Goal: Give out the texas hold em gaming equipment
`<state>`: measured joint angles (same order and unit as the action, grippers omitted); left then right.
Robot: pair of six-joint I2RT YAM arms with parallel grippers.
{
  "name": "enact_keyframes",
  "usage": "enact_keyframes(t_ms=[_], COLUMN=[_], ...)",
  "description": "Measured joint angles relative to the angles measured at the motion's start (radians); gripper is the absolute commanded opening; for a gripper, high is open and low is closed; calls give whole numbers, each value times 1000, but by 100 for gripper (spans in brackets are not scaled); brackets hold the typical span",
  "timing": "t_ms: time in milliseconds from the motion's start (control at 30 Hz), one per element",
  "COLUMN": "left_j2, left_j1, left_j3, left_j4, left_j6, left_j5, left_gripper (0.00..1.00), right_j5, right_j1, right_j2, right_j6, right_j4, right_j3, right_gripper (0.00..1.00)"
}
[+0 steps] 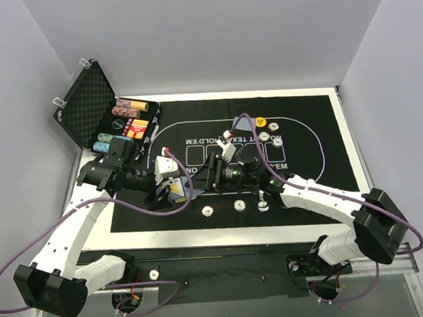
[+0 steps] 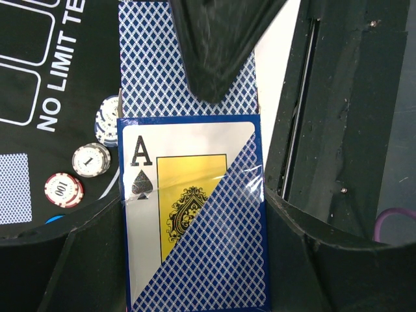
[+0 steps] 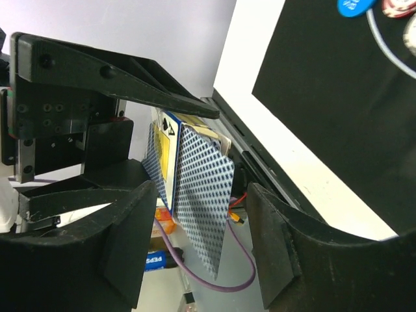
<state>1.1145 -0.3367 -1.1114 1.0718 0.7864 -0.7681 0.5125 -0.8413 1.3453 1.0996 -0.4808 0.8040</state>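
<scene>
We judge it partly done: some poker chips (image 1: 239,205) and one card (image 2: 14,188) lie on the mat (image 1: 303,124), more chips (image 1: 126,106) wait in the case (image 1: 86,101), our left jaws clamp the deck (image 2: 195,162) above the mat's near left, and the right jaws stand open around a blue-backed card (image 3: 203,195) jutting from it.

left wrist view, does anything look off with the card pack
Yes. The card pack in the left claw looks open at the top: a blue-patterned flap or card sticks out past the ace panel, and a finger of the right claw reaches over it. Nothing looks spilled.
</scene>
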Motion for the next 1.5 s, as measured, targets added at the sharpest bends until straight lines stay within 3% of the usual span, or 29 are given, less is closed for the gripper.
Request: enact_keyframes(t_ms=[200,333,400,533,600,700,800,900,1333,1400,1500], left_j2=[0,1,2,2,0,-2,-3,-4,16,19,21], left_j1=[0,0,0,0,5,6,5,5,-52,-56,-56], left_j3=[-23,-33,-37,-42,-42,-42,-42,-42,-60,-60,-60], left_j4=[-18,-23,-28,-35,-41,-46,-55,-68,-81,-81,-76], left_j6=[-26,-41,-46,-52,-53,-55,-67,-83,-103,-101,-96], left_j5=[-16,-16,-17,-17,-12,3,6,10,35,38,37], left_gripper=[0,0,0,1,19,34,68,82,88,83,66], right_j5=[60,85,93,106,107,107,107,106,106,106,99], right_j1=[-5,-5,-5,-5,-3,-1,1,4,-6,-11,-15], right_j2=[93,126,139,174,190,202,202,202,202,202,202], right_j6=[68,108,128,180,207,238,246,252,231,208,182], right_j4=[-148,-214,-245,-336,-356,-383,-387,-391,-372,-348,-310], right_j3=[0,6,14,29,29,29,29,29,29,29,30], right_gripper=[52,47,40,17,7,2,1,1,1,1,1])
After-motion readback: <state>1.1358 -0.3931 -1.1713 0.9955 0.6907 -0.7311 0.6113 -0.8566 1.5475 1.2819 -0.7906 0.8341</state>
